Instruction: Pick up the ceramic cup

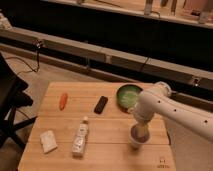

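Note:
The ceramic cup (138,140) is a small pale round cup standing on the wooden table (100,152), near its front right. My gripper (140,131) hangs from the white arm (165,107) and reaches straight down onto the cup's top, partly hiding its inside. The arm comes in from the right edge of the view.
A wide green bowl (127,96) sits behind the cup, partly covered by the arm. A black oblong object (101,104) lies mid-table. A white-capped bottle (80,137) lies at the front centre, a white sponge (48,140) front left, an orange carrot-like item (63,100) back left.

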{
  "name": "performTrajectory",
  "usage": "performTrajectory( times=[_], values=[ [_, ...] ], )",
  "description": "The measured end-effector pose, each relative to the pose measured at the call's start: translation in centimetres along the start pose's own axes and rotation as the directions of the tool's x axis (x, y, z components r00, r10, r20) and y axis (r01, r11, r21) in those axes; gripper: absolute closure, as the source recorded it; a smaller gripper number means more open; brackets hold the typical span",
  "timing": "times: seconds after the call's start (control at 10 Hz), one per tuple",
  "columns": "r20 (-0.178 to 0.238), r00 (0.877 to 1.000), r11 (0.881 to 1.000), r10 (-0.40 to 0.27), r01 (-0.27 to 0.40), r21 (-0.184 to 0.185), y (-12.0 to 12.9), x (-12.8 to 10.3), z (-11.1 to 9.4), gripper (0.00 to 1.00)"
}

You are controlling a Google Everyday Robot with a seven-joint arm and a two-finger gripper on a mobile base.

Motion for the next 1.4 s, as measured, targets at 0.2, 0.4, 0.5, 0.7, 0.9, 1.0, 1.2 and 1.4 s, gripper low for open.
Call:
performTrajectory(
  times=[0.2, 0.4, 0.5, 0.7, 0.9, 1.0, 1.2, 1.4],
  values=[
    [0.003, 1.0, 1.0, -0.001, 0.001, 0.003, 0.0, 0.0, 0.3, 0.37],
    [0.004, 1.0, 1.0, -0.004, 0.004, 0.004, 0.0, 0.0, 0.7, 0.56],
    [0.005, 1.0, 1.0, -0.006, 0.006, 0.005, 0.0, 0.0, 0.7, 0.56],
    [0.007, 1.0, 1.0, -0.008, 0.008, 0.007, -0.1, 0.0, 1.0, 0.58],
    [0.006, 1.0, 1.0, -0.015, 0.015, 0.011, -0.4, 0.1, 0.2, 0.76],
    [0.004, 1.0, 1.0, -0.021, 0.02, 0.016, -0.7, 0.0, -0.9, 0.89],
    [0.002, 1.0, 0.999, -0.028, 0.027, 0.017, -0.9, 0.0, -1.6, 1.0],
    [0.003, 0.999, 0.999, -0.034, 0.034, 0.02, -1.2, -0.1, -1.7, 1.0]
  ],
)
